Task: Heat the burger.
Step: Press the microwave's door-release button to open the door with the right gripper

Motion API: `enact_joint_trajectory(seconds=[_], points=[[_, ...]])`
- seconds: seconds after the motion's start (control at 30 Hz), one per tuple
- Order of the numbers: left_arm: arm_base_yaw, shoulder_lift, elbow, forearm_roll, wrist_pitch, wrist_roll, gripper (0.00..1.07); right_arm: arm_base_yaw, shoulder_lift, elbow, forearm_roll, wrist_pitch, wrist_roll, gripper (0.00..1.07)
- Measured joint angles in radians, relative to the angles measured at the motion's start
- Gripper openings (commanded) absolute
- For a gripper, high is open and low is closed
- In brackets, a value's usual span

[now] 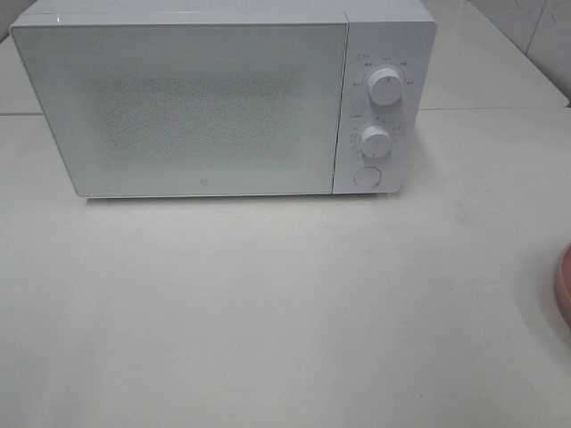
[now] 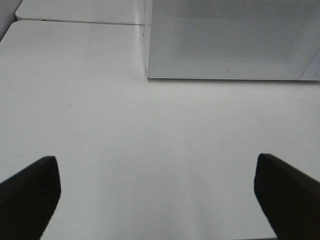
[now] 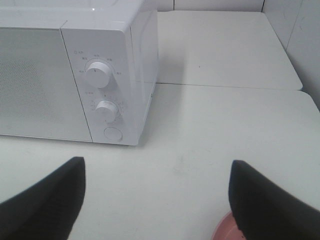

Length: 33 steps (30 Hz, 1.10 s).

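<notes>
Bare worktop (image 1: 268, 312) fills the high view in front of the shut microwave (image 1: 178, 107), with a sliver of pink plate (image 1: 562, 285) off its control side; the burger shows in no view. From the left wrist I see the left tool (image 2: 156, 165) spread wide, empty, touching nothing, facing the microwave's door (image 2: 230, 35). From the right wrist the right tool (image 3: 157, 167) gapes empty too, so I would press the round button (image 3: 113, 133) below the knobs (image 3: 98, 74) squarely, opening the door first.
</notes>
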Motion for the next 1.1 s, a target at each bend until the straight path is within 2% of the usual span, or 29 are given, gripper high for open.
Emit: enact_joint_trajectory(seconds=[0.7,1.0,1.07,1.1], points=[[0.000,0.000,0.000,0.000,0.000,0.000,0.98,0.000,0.379,0.002,-0.025,-0.364,0.000,0.76],[0.000,0.000,0.000,0.000,0.000,0.000,0.98,0.000,0.549,0.016,-0.057,-0.650,0.000,0.76],[0.000,0.000,0.000,0.000,0.000,0.000,0.98,0.000,0.631,0.065,-0.057,-0.821,0.000,0.76],[0.000,0.000,0.000,0.000,0.000,0.000,0.98,0.000,0.631,0.065,-0.057,-0.821,0.000,0.76]])
